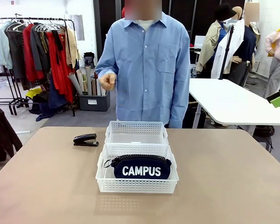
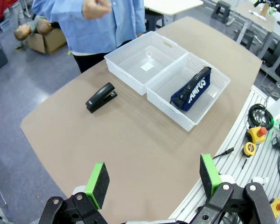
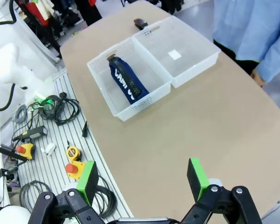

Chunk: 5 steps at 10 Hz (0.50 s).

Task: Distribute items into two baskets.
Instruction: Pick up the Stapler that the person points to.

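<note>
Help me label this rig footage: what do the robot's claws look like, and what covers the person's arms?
The left claw and right claw match: black linkage fingers with silver pivot bolts, tipped with bright green rectangular pads. The person's arms are covered by the long sleeves of a light blue collared shirt with a chest pocket.

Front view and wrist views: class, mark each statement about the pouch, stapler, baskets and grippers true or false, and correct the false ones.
1. The navy pouch lies in the near basket, the one closer to the robot. True.
2. The stapler sits inside the far basket. False: it rests on the table, beside the far basket, on the robot's left.
3. The far basket holds neither item. True.
4. Both grippers are shut on items. False: the left gripper and right gripper are open and hold nothing.
</note>
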{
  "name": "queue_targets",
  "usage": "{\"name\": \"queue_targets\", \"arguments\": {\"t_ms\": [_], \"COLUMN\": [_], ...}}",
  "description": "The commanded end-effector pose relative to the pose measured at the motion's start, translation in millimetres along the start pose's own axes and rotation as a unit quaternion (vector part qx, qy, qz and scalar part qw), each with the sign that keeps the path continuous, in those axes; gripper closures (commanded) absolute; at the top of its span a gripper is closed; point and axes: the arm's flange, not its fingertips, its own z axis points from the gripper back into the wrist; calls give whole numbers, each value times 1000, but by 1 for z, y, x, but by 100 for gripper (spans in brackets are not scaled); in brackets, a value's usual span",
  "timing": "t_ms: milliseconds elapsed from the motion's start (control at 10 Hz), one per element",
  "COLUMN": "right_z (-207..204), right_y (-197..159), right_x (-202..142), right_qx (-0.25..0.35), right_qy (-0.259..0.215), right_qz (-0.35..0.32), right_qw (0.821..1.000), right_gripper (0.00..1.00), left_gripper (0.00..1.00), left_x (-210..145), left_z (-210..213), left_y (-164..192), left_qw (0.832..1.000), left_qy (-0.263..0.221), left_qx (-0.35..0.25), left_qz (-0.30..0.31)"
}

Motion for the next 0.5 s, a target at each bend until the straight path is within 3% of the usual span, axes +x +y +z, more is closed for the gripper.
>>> {"name": "queue_targets", "arguments": {"t_ms": [0, 100, 400], "right_z": [1, 0, 0], "right_y": [1, 0, 0], "right_x": [0, 0, 0], "right_qx": [2, 0, 0], "right_qy": [-20, 0, 0], "right_qz": [24, 0, 0], "right_qw": [1000, 1000, 1000], "right_gripper": [0, 0, 0], "left_gripper": [0, 0, 0], "left_x": [0, 0, 0], "left_z": [0, 0, 0], "left_y": [0, 0, 0], "left_qw": [1000, 1000, 1000], "left_qy": [-7, -7, -7], "left_qx": [-7, -7, -7], "left_qz": [-5, -5, -5]}}
